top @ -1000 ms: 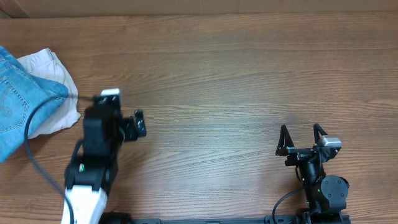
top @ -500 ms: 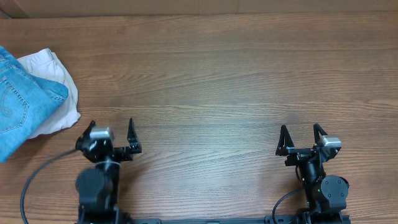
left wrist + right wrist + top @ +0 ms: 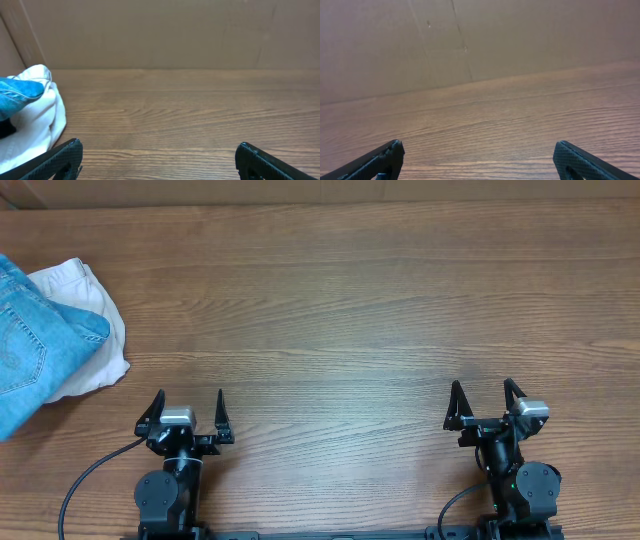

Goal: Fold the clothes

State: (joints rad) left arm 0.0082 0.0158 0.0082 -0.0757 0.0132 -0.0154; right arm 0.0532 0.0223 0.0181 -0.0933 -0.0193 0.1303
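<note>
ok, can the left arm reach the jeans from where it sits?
Probably yes: left claw is open; the jeans lie ahead to its left on a white garment, nothing in between.

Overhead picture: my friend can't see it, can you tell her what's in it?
Light blue jeans lie on a white garment at the left edge of a wooden table. Near the bottom edge, the left pincer and the right pincer both stand open, holding nothing.

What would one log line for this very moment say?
jeans: far left, lying on white garment | left jaws: open, empty | right jaws: open, empty | both away from jeans
</note>
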